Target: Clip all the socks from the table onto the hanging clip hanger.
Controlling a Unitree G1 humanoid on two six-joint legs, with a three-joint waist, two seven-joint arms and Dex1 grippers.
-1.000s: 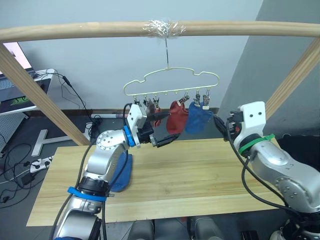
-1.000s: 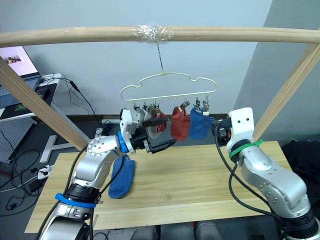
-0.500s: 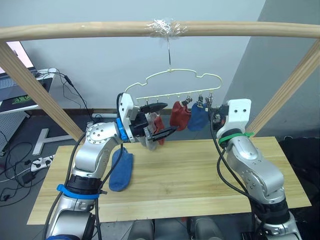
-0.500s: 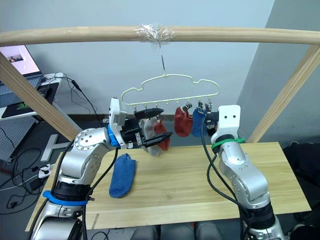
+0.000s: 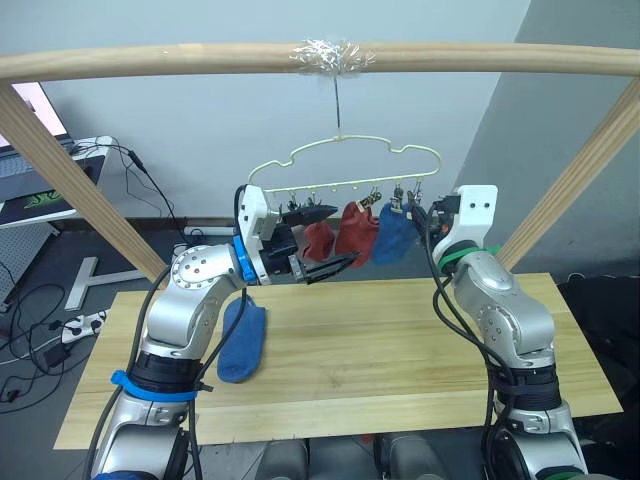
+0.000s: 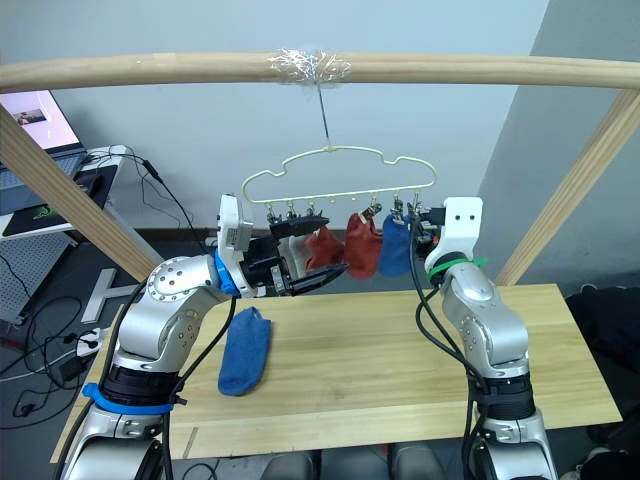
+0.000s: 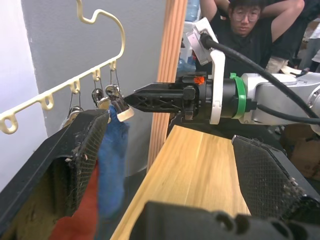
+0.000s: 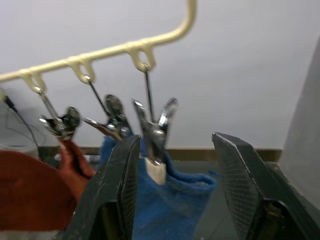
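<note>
The pale clip hanger (image 5: 340, 162) hangs by its hook from the rail. Two rust red socks (image 5: 340, 236) and a blue sock (image 5: 394, 236) are clipped to it. Another blue sock (image 5: 242, 338) lies on the table (image 5: 400, 340) at the left. My left gripper (image 5: 322, 240) is open just left of the red socks, with nothing held. A bit of pale grey cloth (image 6: 292, 262) shows behind its fingers. My right gripper (image 8: 182, 187) is open around the end clip (image 8: 155, 131), above the blue sock (image 8: 170, 200). The left wrist view shows the right gripper (image 7: 152, 98) pointing at that clip.
The round wooden rail frame (image 5: 200, 60) spans overhead, with slanted posts at both sides. A person (image 7: 250, 25) sits behind the right arm. A laptop (image 5: 30, 180) and cables are on the left, beyond the table.
The hanger and its socks hang in about the same place as before. My right gripper has come up to the end clip. The left gripper has risen a little.
</note>
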